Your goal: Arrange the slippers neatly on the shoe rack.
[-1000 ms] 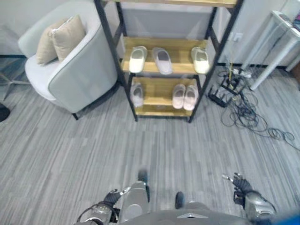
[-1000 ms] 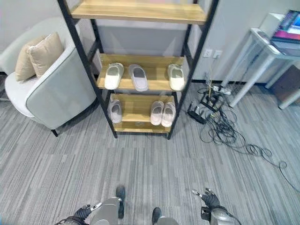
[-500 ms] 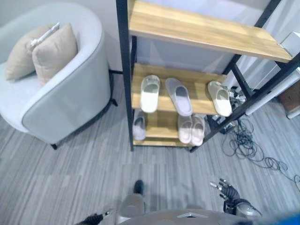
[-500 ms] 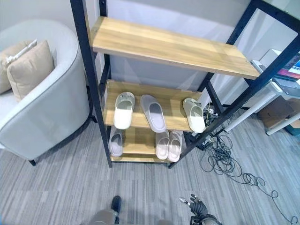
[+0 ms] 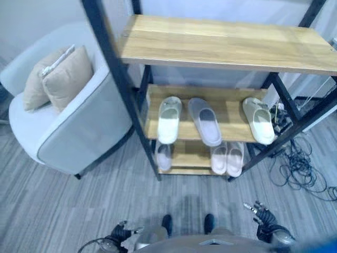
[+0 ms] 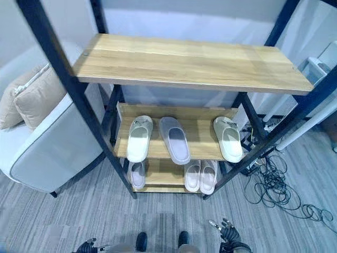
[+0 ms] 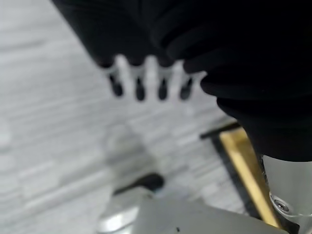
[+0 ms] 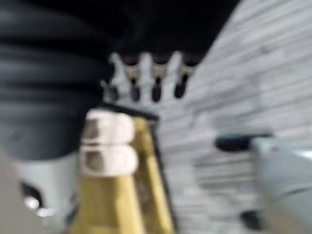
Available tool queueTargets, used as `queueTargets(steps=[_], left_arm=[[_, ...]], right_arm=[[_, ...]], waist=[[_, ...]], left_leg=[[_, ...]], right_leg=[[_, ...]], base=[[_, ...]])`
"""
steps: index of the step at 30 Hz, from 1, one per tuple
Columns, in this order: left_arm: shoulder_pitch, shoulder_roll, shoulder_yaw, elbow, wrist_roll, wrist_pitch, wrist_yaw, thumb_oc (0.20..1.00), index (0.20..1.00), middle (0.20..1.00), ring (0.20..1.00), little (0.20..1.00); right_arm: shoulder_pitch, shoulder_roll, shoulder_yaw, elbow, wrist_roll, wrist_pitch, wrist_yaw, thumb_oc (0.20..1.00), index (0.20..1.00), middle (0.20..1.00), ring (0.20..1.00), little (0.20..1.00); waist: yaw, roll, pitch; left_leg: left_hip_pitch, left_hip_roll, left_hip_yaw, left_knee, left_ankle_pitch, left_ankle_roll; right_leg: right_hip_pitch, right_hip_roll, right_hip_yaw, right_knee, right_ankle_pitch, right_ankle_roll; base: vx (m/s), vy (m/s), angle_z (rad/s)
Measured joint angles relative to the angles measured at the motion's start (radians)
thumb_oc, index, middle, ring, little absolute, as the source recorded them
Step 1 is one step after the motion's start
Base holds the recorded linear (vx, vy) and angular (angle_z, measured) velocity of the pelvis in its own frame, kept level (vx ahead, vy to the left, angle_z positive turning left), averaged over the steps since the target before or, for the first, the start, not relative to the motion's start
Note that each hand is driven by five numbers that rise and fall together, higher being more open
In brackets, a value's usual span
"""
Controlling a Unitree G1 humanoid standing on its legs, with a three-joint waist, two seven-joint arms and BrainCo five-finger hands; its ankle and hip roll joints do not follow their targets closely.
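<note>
The shoe rack (image 5: 226,42) has a black frame and wooden shelves. On its middle shelf lie a cream slipper (image 5: 168,119), a grey slipper (image 5: 205,121) and, apart at the right end, another cream slipper (image 5: 259,120). The bottom shelf holds a single grey slipper (image 5: 164,156) at the left and a pink pair (image 5: 227,158) side by side at the right. The top shelf is bare. My left hand (image 5: 120,232) and right hand (image 5: 263,215) hang low over the floor in front of the rack, both open and holding nothing. The right wrist view shows the pink pair (image 8: 107,146) past straight fingers (image 8: 146,80).
A light grey armchair (image 5: 79,132) with two beige cushions (image 5: 66,71) stands left of the rack, close to its frame. Loose black cables (image 5: 300,168) lie on the grey floor to the right of the rack.
The camera has moved closer to the rack and looks down from higher, so the top shelf now fills the upper picture. The slippers lie as before. Both hands stay low and open.
</note>
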Motion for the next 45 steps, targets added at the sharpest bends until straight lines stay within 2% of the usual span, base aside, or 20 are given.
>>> queueTargets(steps=[3, 7, 12, 14, 17, 21, 23, 24, 26, 27, 29, 30, 31, 32, 33, 34, 37, 39, 41, 45], left_arm=[[0.001, -0.007, 0.022, 0.036, -0.004, 0.001, -0.001, 1.000, 1.000, 1.000, 1.000, 1.000], [0.015, 0.006, 0.007, 0.035, 0.020, 0.001, -0.001, 1.000, 1.000, 1.000, 1.000, 1.000], [0.027, 0.016, -0.003, 0.035, 0.046, 0.000, -0.006, 1.000, 1.000, 1.000, 1.000, 1.000], [0.023, 0.019, -0.030, 0.010, 0.055, -0.002, -0.006, 1.000, 1.000, 1.000, 1.000, 1.000], [0.024, 0.008, -0.028, -0.005, 0.056, -0.011, -0.005, 1.000, 1.000, 1.000, 1.000, 1.000], [0.026, -0.002, -0.029, -0.006, 0.058, -0.014, -0.001, 1.000, 1.000, 1.000, 1.000, 1.000], [0.035, -0.010, -0.025, 0.000, 0.058, -0.013, 0.000, 1.000, 1.000, 1.000, 1.000, 1.000], [0.032, -0.017, -0.031, 0.000, 0.066, -0.012, 0.000, 1.000, 1.000, 1.000, 1.000, 1.000], [0.035, -0.015, -0.045, -0.001, 0.097, -0.010, 0.000, 1.000, 1.000, 1.000, 1.000, 1.000], [0.030, -0.018, -0.049, -0.002, 0.098, -0.006, -0.001, 1.000, 1.000, 1.000, 1.000, 1.000], [0.033, -0.021, -0.050, -0.002, 0.098, 0.000, -0.002, 1.000, 1.000, 1.000, 1.000, 1.000], [0.027, -0.022, -0.041, -0.003, 0.094, 0.001, 0.000, 1.000, 1.000, 1.000, 1.000, 1.000], [0.025, -0.026, -0.029, -0.003, 0.094, 0.001, 0.000, 1.000, 1.000, 1.000, 1.000, 1.000], [0.023, -0.028, -0.031, -0.005, 0.094, 0.001, 0.001, 1.000, 1.000, 1.000, 1.000, 1.000], [0.018, -0.027, -0.060, -0.021, 0.094, 0.001, 0.005, 1.000, 1.000, 1.000, 1.000, 1.000], [0.006, -0.023, -0.075, -0.036, 0.094, 0.000, 0.011, 1.000, 1.000, 1.000, 1.000, 1.000], [-0.004, -0.027, -0.099, -0.059, 0.092, -0.003, 0.026, 1.000, 1.000, 1.000, 1.000, 1.000], [-0.017, -0.034, -0.104, -0.068, 0.090, -0.005, 0.032, 1.000, 1.000, 1.000, 1.000, 1.000], [-0.039, -0.035, -0.133, -0.073, 0.090, -0.011, 0.039, 1.000, 1.000, 1.000, 1.000, 1.000], [-0.055, -0.033, -0.149, -0.080, 0.090, -0.027, 0.043, 1.000, 1.000, 1.000, 1.000, 1.000]], right_arm=[[0.018, -0.004, 0.037, -0.174, 0.061, -0.007, 0.041, 1.000, 1.000, 1.000, 1.000, 1.000], [0.058, -0.029, 0.125, -0.370, 0.063, -0.029, 0.096, 1.000, 1.000, 1.000, 1.000, 1.000], [0.053, -0.040, 0.267, -0.376, 0.042, -0.028, 0.139, 1.000, 1.000, 1.000, 1.000, 1.000], [0.037, -0.109, 0.397, -0.499, 0.004, -0.009, 0.151, 1.000, 1.000, 1.000, 1.000, 1.000], [-0.009, -0.124, 0.453, -0.599, -0.064, -0.006, 0.185, 1.000, 1.000, 1.000, 1.000, 1.000], [-0.149, -0.127, 0.456, -0.673, -0.118, -0.001, 0.182, 1.000, 1.000, 1.000, 1.000, 1.000], [-0.226, -0.188, 0.477, -0.806, -0.155, 0.032, 0.178, 1.000, 1.000, 1.000, 1.000, 1.000], [-0.284, -0.245, 0.495, -0.933, -0.179, 0.025, 0.179, 1.000, 1.000, 1.000, 1.000, 1.000], [-0.348, -0.234, 0.452, -0.999, -0.195, -0.030, 0.175, 1.000, 1.000, 1.000, 1.000, 1.000], [-0.381, -0.194, 0.420, -0.983, -0.227, -0.043, 0.143, 1.000, 1.000, 1.000, 1.000, 1.000], [-0.418, -0.201, 0.406, -0.951, -0.276, -0.042, 0.113, 1.000, 1.000, 1.000, 1.000, 1.000], [-0.447, -0.201, 0.391, -0.889, -0.395, -0.047, 0.058, 1.000, 1.000, 1.000, 1.000, 1.000], [-0.456, -0.199, 0.372, -0.844, -0.436, -0.046, 0.033, 1.000, 1.000, 1.000, 1.000, 1.000], [-0.458, -0.202, 0.364, -0.821, -0.474, -0.048, 0.006, 1.000, 1.000, 1.000, 1.000, 1.000], [-0.473, -0.211, 0.321, -0.706, -0.608, -0.059, -0.074, 1.000, 1.000, 1.000, 1.000, 1.000], [-0.483, -0.224, 0.283, -0.639, -0.658, -0.043, -0.114, 1.000, 1.000, 1.000, 1.000, 1.000], [-0.489, -0.259, 0.232, -0.557, -0.754, -0.026, -0.206, 1.000, 1.000, 1.000, 1.000, 1.000], [-0.487, -0.269, 0.195, -0.504, -0.786, 0.013, -0.263, 1.000, 1.000, 1.000, 1.000, 1.000], [-0.504, -0.301, 0.191, -0.433, -0.805, -0.020, -0.326, 1.000, 1.000, 1.000, 1.000, 1.000], [-0.538, -0.327, 0.165, -0.313, -0.791, -0.019, -0.402, 1.000, 1.000, 1.000, 1.000, 1.000]], waist=[[-0.001, -0.009, -0.014], [0.007, -0.031, -0.066], [0.019, -0.042, -0.114], [0.037, -0.041, -0.115], [0.053, -0.035, -0.118], [0.063, -0.020, -0.122], [0.065, -0.019, -0.121], [0.062, -0.010, -0.120], [0.059, 0.001, -0.119], [0.060, 0.001, -0.124], [0.063, 0.011, -0.117], [0.065, 0.011, -0.113], [0.064, 0.013, -0.107], [0.067, 0.016, -0.098], [0.074, 0.019, -0.091], [0.082, 0.011, -0.084], [0.089, 0.034, -0.048], [0.088, 0.053, -0.014], [0.094, 0.066, 0.011], [0.100, 0.082, 0.046]], left_leg=[[0.054, 0.029, -0.002, -0.069, 0.025, -0.028], [0.060, 0.041, -0.007, -0.070, 0.028, -0.033], [0.055, 0.041, -0.008, -0.071, 0.029, -0.030], [0.050, 0.041, -0.006, -0.071, 0.030, -0.031], [0.040, 0.044, -0.006, -0.070, 0.044, -0.036], [0.027, 0.044, -0.005, -0.070, 0.053, -0.040], [0.015, 0.045, -0.004, -0.070, 0.060, -0.042], [0.008, 0.045, -0.002, -0.070, 0.063, -0.043], [0.008, 0.047, 0.002, -0.070, 0.068, -0.049], [0.009, 0.049, 0.006, -0.070, 0.070, -0.052], [0.007, 0.049, 0.009, -0.070, 0.070, -0.052], [0.006, 0.050, 0.015, -0.070, 0.072, -0.052], [0.003, 0.050, 0.019, -0.070, 0.072, -0.050], [-0.001, 0.050, 0.019, -0.070, 0.070, -0.045], [-0.023, 0.050, 0.018, -0.070, 0.074, -0.044], [-0.032, 0.051, 0.018, -0.070, 0.079, -0.045], [-0.068, 0.052, 0.013, -0.070, 0.088, -0.046], [-0.083, 0.054, 0.005, -0.070, 0.101, -0.049], [-0.100, 0.058, -0.008, -0.070, 0.111, -0.053], [-0.135, 0.061, -0.035, -0.070, 0.126, -0.057]], right_leg=[[0.024, 0.029, -0.004, -0.009, -0.005, -0.017], [0.036, 0.039, -0.021, -0.013, -0.009, -0.026], [0.036, 0.036, -0.024, -0.014, -0.010, -0.029], [0.031, 0.034, -0.027, -0.014, -0.011, -0.027], [0.031, 0.033, -0.045, -0.014, -0.011, -0.028], [0.020, 0.033, -0.046, -0.014, -0.007, -0.029], [0.009, 0.032, -0.048, -0.014, -0.004, -0.026], [-0.005, 0.031, -0.046, -0.014, 0.001, -0.021], [-0.008, 0.034, -0.046, -0.014, 0.009, -0.025], [-0.004, 0.036, -0.046, -0.014, 0.009, -0.025], [-0.006, 0.036, -0.043, -0.014, 0.010, -0.025], [-0.013, 0.036, -0.036, -0.014, 0.014, -0.022], [-0.018, 0.036, -0.032, -0.014, 0.016, -0.020], [-0.019, 0.035, -0.032, -0.014, 0.017, -0.018], [-0.040, 0.035, -0.032, -0.014, 0.020, -0.013], [-0.055, 0.035, -0.032, -0.014, 0.020, -0.013], [-0.085, 0.035, -0.039, -0.014, 0.027, -0.010], [-0.095, 0.038, -0.054, -0.014, 0.036, -0.013], [-0.106, 0.043, -0.066, -0.014, 0.039, -0.017], [-0.126, 0.045, -0.099, -0.014, 0.043, -0.026]], base=[[0.05, -0.008, -0.03], [0.04, -0.004, 0.08], [0.02, 0.011, 0.04], [0.03, 0.022, 0.13], [0.02, 0.027, 0.17], [0.00, 0.004, 0.01], [0.04, 0.014, 0.01], [0.05, 0.016, -0.04], [0.03, 0.016, -0.04], [0.01, 0.015, -0.04], [0.00, 0.007, -0.06], [0.00, -0.008, -0.12], [-0.01, -0.013, -0.13], [-0.02, -0.011, -0.06], [-0.05, -0.009, -0.01], [-0.05, -0.008, 0.00], [-0.03, -0.012, 0.07], [-0.07, -0.022, 0.14], [-0.07, -0.028, 0.15], [-0.01, 0.004, 0.23]])
